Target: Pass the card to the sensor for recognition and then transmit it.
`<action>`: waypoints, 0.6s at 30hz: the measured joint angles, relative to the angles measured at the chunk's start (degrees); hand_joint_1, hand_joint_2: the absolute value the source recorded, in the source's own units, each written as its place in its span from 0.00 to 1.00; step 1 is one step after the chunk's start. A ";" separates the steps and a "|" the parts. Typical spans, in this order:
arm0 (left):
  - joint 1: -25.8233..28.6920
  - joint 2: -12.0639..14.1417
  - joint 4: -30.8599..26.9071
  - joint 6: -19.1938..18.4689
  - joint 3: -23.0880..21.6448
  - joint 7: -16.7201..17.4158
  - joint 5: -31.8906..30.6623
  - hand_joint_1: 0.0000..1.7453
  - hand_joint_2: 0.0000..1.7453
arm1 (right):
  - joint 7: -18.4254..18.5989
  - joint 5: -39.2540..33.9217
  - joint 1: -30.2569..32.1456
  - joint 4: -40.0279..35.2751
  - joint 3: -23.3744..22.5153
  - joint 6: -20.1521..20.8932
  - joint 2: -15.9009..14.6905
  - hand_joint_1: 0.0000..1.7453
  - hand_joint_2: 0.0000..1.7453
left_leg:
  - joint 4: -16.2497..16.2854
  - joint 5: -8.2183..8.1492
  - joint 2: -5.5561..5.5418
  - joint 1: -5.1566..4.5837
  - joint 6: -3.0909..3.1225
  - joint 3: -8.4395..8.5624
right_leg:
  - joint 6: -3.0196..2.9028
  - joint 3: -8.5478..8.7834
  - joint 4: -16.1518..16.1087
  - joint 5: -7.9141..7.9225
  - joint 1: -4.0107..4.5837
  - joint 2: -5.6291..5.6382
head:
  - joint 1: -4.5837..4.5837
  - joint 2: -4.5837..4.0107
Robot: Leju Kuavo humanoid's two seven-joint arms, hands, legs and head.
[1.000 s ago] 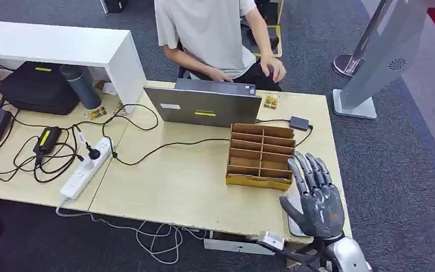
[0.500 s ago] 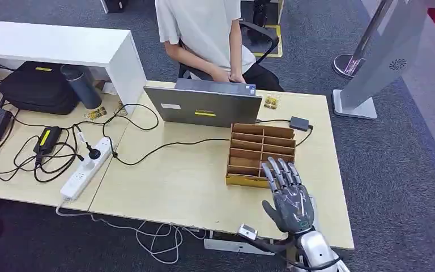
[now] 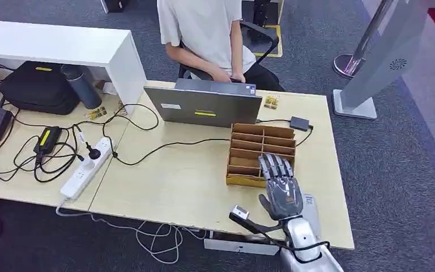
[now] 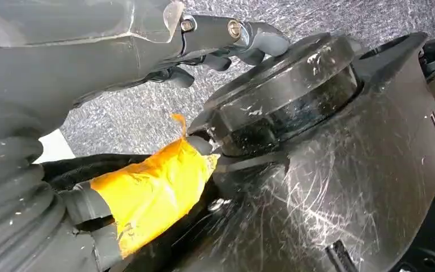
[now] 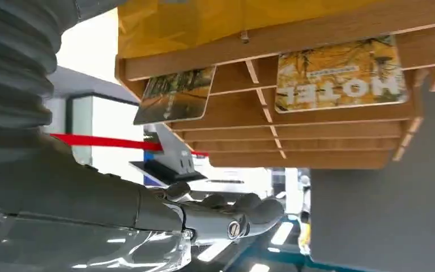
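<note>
While right hand (image 3: 282, 190) hovers over front edge of wooden card rack (image 3: 259, 154), fingers spread, holding nothing; two cards (image 5: 340, 75) sit in rack slots. Left hand (image 4: 226, 42): state unclear.

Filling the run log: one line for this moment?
phase: reach | right hand: open, over rack front | cards: in rack | left hand: hanging

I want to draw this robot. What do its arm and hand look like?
The right hand is dark grey metal with long jointed fingers and a thick thumb. Its forearm is shiny silver, with thin black cables looping around it and a small box on a dark stalk sticking out sideways. Up close, the wrist has a grey ribbed cover.
</note>
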 joint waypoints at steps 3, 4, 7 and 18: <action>-0.11 -0.31 0.70 0.00 0.00 0.09 0.07 0.00 1.00 | 0.35 0.28 -0.53 1.14 -1.20 0.00 0.37 0.00 1.00 | 0.00 0.00 0.00 0.00 0.00 0.00 | 0.00 0.00 0.00 0.00 0.00 0.00 | -0.02 0.00; -0.15 -0.37 0.89 -0.02 0.00 0.11 0.09 0.00 1.00 | 0.50 0.33 -0.67 1.37 -1.57 0.00 0.44 0.00 1.00 | 0.00 0.00 0.00 0.00 0.00 0.00 | 0.00 0.00 0.00 0.00 0.00 0.00 | 0.00 0.00; -0.23 -0.55 1.29 -0.15 0.00 0.15 0.18 0.00 1.00 | 0.48 0.31 -1.06 1.81 -2.80 0.00 0.48 0.00 1.00 | 0.00 0.00 0.00 0.00 0.00 0.00 | 0.00 0.00 0.00 0.00 0.00 0.00 | -0.02 0.00; -0.28 -0.63 1.53 -0.11 0.00 0.26 1.09 0.00 1.00 | -0.22 -0.57 -2.09 1.96 -7.13 -0.02 0.46 0.00 1.00 | 0.00 0.00 0.02 0.00 0.00 0.01 | 0.00 0.00 0.00 0.00 0.01 0.01 | 0.00 0.00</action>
